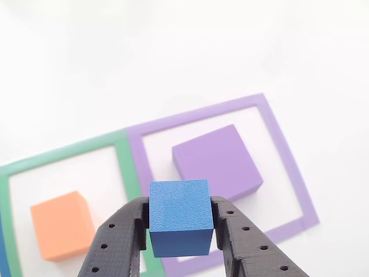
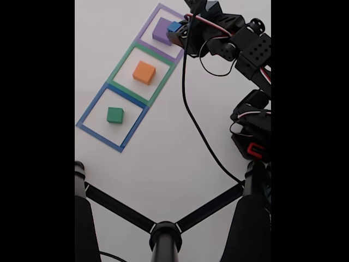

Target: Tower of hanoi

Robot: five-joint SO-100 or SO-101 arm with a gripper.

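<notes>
My gripper point(image 1: 180, 222) is shut on the small blue cube point(image 1: 180, 216), holding it in the air between its two black fingers point(image 1: 124, 236). Below it the flat purple block point(image 1: 218, 160) lies inside the purple tape square point(image 1: 288, 156). The orange block point(image 1: 62, 225) sits inside the green tape square point(image 1: 63, 151). In the fixed view the gripper point(image 2: 179, 31) hovers with the blue cube point(image 2: 174, 26) beside the purple block point(image 2: 161, 30), the orange block point(image 2: 144, 72) is in the middle square, and the green block point(image 2: 115, 114) rests in the blue tape square point(image 2: 89, 112).
The three tape squares run in a diagonal row on a white table point(image 2: 163, 153). The arm's black body and cables point(image 2: 245, 60) fill the right side. A black tripod-like stand point(image 2: 164, 234) spreads across the bottom of the fixed view.
</notes>
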